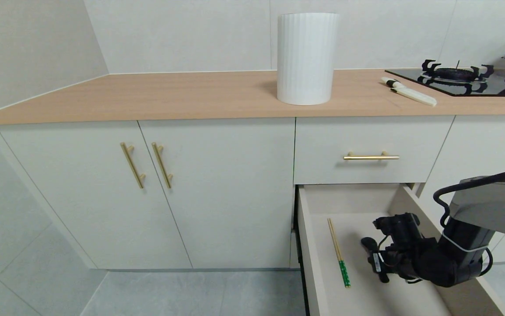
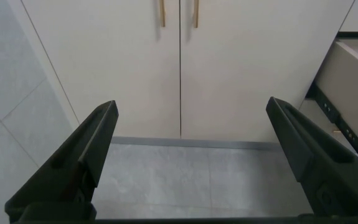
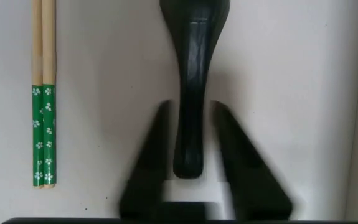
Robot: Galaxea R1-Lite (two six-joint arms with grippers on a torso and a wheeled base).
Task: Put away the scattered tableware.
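Open drawer floor (image 1: 362, 294): glossy black spoon (image 3: 191, 74) between released right claw (image 3: 192, 111); left claw (image 2: 191, 107) released.

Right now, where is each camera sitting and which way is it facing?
Head: up high, looking forward and down at counter and open drawer; right arm shows.
Left wrist: low, facing cupboard doors and floor; open left gripper frames it.
Right wrist: over the drawer, looking down on spoon straddled by right gripper.
Shared: head and right wrist both show chopsticks and spoon.
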